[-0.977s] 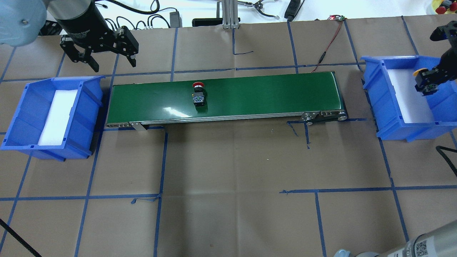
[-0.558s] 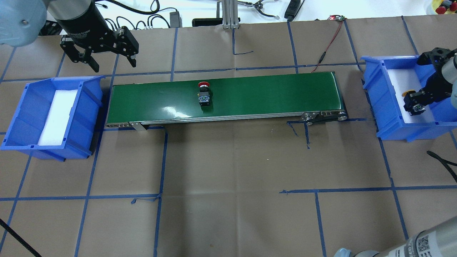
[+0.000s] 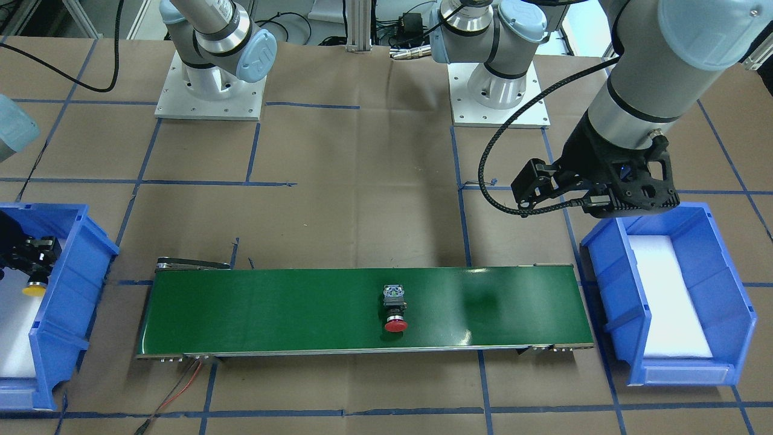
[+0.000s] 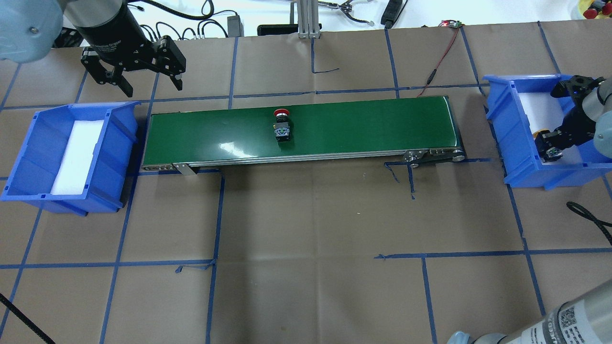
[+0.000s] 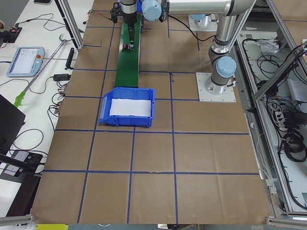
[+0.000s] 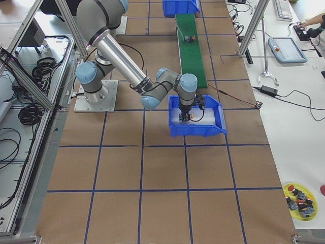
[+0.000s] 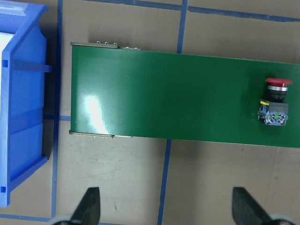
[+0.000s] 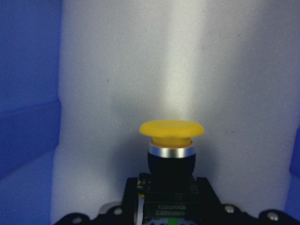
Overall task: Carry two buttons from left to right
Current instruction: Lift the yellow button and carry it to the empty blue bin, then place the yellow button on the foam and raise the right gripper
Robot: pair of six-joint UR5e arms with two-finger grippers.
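The red-capped button (image 4: 281,125) lies on its side on the green conveyor belt (image 4: 363,126), a little left of the belt's middle, and shows in the left wrist view (image 7: 275,101) near the right edge. My left gripper (image 4: 153,87) hangs open and empty beyond the belt's left end, apart from the left blue bin (image 4: 28,157). My right gripper (image 4: 550,145) is low inside the right blue bin (image 4: 514,143), shut on the yellow-capped button (image 8: 171,140), whose cap (image 3: 34,290) points away from the gripper over the white foam liner.
A red wire (image 4: 440,57) runs from the belt's far right corner to the table's back edge. Cables and a metal post stand along that edge. A yellow dish (image 6: 299,198) with several spare buttons sits off the table. A pendant (image 6: 287,49) lies on the side bench.
The red button has ridden rightward along the belt. My right gripper has carried the yellow button down into the right bin, toward its near left part. The left gripper has stayed put.
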